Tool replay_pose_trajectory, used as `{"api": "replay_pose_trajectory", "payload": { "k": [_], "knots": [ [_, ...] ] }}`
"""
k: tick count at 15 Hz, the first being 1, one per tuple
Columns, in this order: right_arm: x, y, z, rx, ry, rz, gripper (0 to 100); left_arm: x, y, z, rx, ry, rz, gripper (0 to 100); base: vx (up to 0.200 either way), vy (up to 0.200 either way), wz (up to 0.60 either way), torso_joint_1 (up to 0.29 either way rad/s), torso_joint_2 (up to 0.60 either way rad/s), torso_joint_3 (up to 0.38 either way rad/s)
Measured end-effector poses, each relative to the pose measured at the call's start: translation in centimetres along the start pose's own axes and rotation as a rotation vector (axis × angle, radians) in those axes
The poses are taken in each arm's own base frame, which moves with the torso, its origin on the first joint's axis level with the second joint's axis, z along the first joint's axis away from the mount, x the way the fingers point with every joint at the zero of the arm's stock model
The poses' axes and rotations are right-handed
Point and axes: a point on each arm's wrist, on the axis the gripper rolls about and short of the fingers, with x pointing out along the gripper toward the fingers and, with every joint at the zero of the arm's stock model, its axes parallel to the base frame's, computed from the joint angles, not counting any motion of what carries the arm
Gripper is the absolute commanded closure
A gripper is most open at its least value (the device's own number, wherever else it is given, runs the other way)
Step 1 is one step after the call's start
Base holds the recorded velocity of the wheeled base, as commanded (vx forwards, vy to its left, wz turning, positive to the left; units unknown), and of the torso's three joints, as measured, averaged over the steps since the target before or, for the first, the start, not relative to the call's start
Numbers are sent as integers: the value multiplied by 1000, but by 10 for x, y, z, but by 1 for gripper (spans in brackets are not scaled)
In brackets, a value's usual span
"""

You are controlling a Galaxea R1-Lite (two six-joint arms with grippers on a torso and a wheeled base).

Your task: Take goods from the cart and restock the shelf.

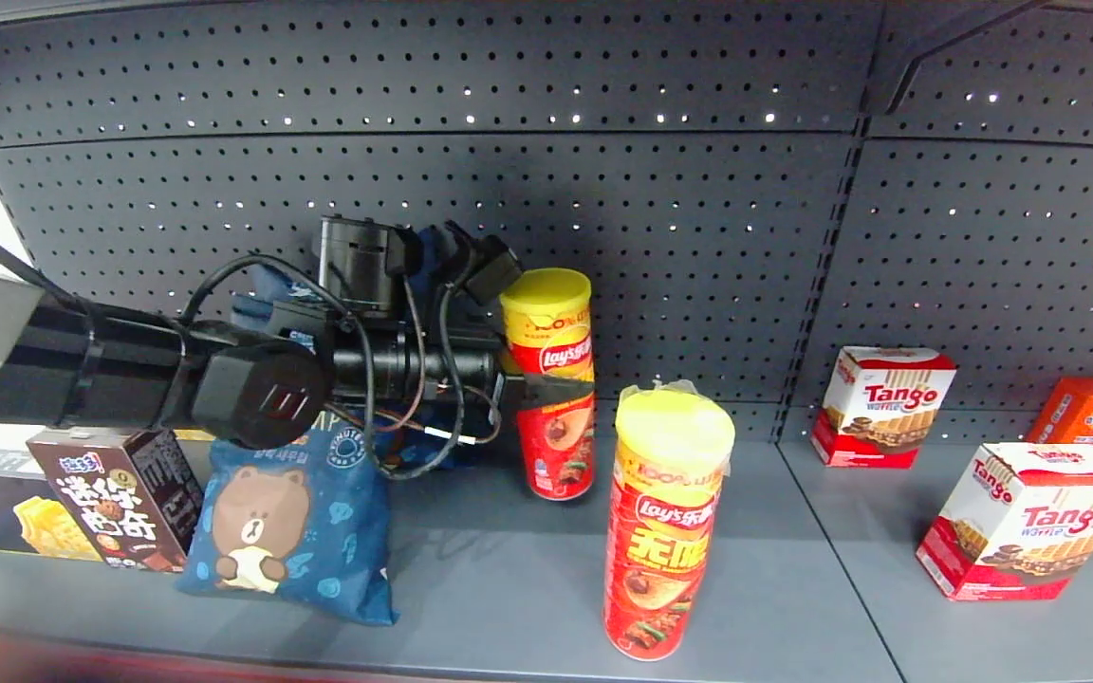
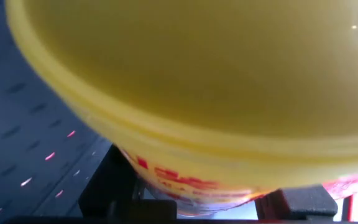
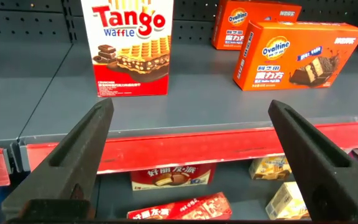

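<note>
Though clamped, red yellow-lidded can (image 1: 561, 436)

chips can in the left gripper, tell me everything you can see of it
A tall tube can, red printed body under a yellow band, yellow plastic-looking lid, closed. It is upright near the pegboard back, the left gripper clamped round its middle. Whether its base rests on the shelf is unclear.

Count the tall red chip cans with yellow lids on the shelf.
2: rear can, held by the left gripper; front can, standing free nearer the shelf edge.
</note>
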Motion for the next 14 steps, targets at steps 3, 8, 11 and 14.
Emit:
{"api": "replay_pose_trajectory", "payload": {
  "k": [3,8,11,14],
  "knots": [
    [0,0,0,1,0,5,0,9,-4,-4,56,13,-21,100,0,0,0,0,0,0],
    [0,0,0,3,1,5,0,15,-8,-6,55,48,-45,100,0,0,0,0,0,0],
    [0,0,0,3,0,7,0,18,-4,-9,104,52,-44,100,0,0,0,0,0,0],
    [0,0,0,2,1,6,0,26,3,-13,108,53,-42,100,0,0,0,0,0,0]
  ]
}}
